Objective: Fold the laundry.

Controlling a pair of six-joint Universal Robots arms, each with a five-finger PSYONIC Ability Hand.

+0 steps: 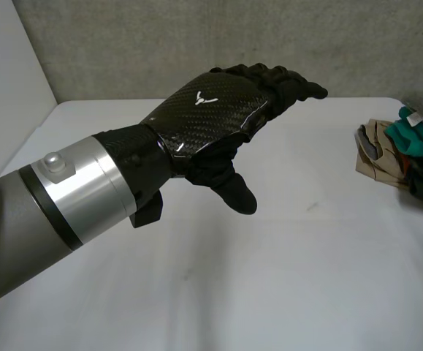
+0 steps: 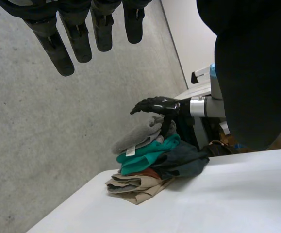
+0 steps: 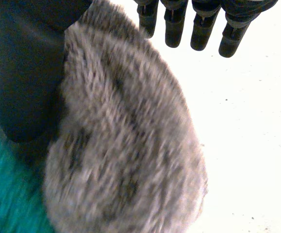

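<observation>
A pile of laundry (image 1: 405,150) lies at the table's far right edge. In the left wrist view a grey fuzzy cloth (image 2: 138,138) tops it, over a teal piece (image 2: 147,155), a dark piece (image 2: 184,162) and beige cloth (image 2: 135,187). My right hand (image 2: 157,106) hovers flat just above the grey cloth with its thumb pointing down at the pile. Its own view has the grey cloth (image 3: 125,145) under the palm, fingers (image 3: 203,29) straight and the thumb (image 3: 24,73) beside the cloth, open. My left hand (image 1: 218,110) is held open in the air over the table's middle, fingers (image 2: 77,34) straight.
The white table (image 1: 269,278) stretches bare in front of and left of the pile. A grey concrete wall (image 1: 196,44) runs behind its far edge. My left forearm (image 1: 58,212) crosses the near left part of the table.
</observation>
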